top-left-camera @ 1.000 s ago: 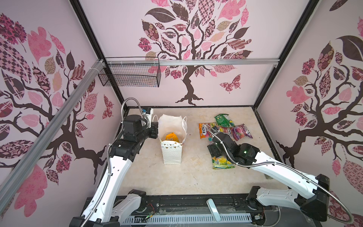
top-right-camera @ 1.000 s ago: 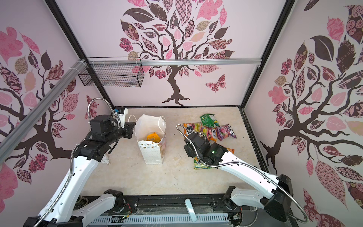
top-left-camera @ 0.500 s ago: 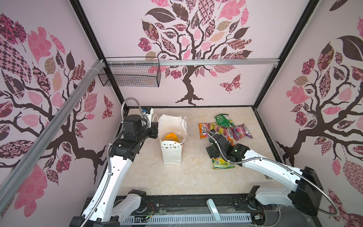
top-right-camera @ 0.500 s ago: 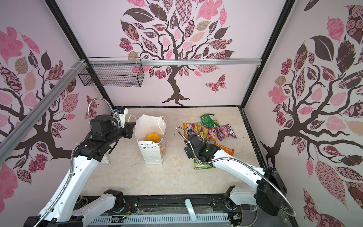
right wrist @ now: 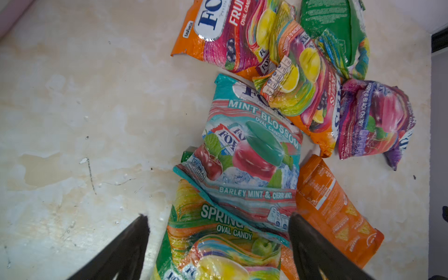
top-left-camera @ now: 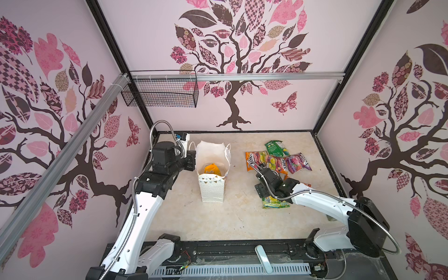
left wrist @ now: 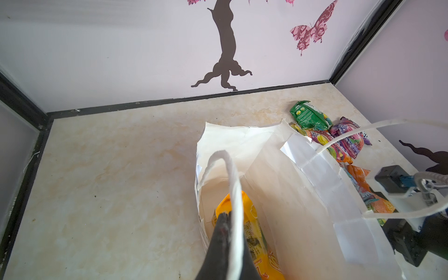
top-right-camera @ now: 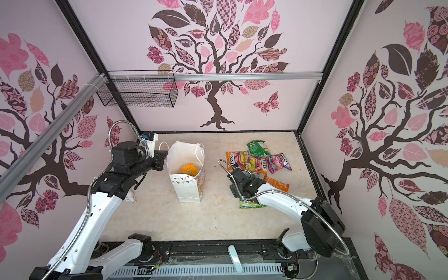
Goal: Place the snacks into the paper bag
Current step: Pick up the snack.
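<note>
Now close the released right fingers (right wrist: 315,252) on the yellow-green pouch (right wrist: 213,244) alone, avoiding the teal pouch (right wrist: 252,150) at twelve o'clock; left fingers (left wrist: 221,242) clench the paper bag's (left wrist: 278,181) handle (left wrist: 234,184).

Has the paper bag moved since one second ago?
No. In both top views the paper bag keeps its place near the middle left of the table.

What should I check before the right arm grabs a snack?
1. Bag upright, mouth open: ok.
2. Room in bag: ok, only a yellow pouch shows inside.
3. Left gripper shut at the bag rim; actual hold: cannot tell.
4. Right gripper open over spring pouch: ok.
5. Spring pouch free to lift: not ok, mint pouch overlaps it.
</note>
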Robot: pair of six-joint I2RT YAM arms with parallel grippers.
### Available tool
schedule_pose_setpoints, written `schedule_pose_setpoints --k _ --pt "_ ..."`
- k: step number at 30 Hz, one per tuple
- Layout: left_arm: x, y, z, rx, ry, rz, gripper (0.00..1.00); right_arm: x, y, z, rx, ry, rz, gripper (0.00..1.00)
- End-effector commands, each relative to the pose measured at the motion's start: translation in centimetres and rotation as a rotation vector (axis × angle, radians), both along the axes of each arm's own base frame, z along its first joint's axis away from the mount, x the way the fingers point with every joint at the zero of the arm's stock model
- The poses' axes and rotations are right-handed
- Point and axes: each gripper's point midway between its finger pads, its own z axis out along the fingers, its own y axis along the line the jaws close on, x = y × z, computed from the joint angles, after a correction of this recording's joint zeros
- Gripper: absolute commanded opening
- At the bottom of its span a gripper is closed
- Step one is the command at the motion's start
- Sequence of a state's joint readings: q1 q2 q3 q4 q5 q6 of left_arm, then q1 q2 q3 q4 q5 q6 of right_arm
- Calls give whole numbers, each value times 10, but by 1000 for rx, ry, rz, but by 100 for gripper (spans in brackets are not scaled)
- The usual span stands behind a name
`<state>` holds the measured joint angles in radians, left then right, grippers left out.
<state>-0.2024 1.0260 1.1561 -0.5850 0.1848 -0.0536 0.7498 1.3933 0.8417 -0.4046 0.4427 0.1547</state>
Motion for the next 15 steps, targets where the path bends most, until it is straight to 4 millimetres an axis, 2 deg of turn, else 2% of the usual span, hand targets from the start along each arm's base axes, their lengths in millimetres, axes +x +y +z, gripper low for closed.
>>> schedule_pose_setpoints --k 1,15 --pt "0 0 -1 -7 -5 0 0 6 4 -6 7 -1 -3 92" --pt "0 -1 -1 -10 -2 -5 0 15 2 -27 -36 20 -27 90"
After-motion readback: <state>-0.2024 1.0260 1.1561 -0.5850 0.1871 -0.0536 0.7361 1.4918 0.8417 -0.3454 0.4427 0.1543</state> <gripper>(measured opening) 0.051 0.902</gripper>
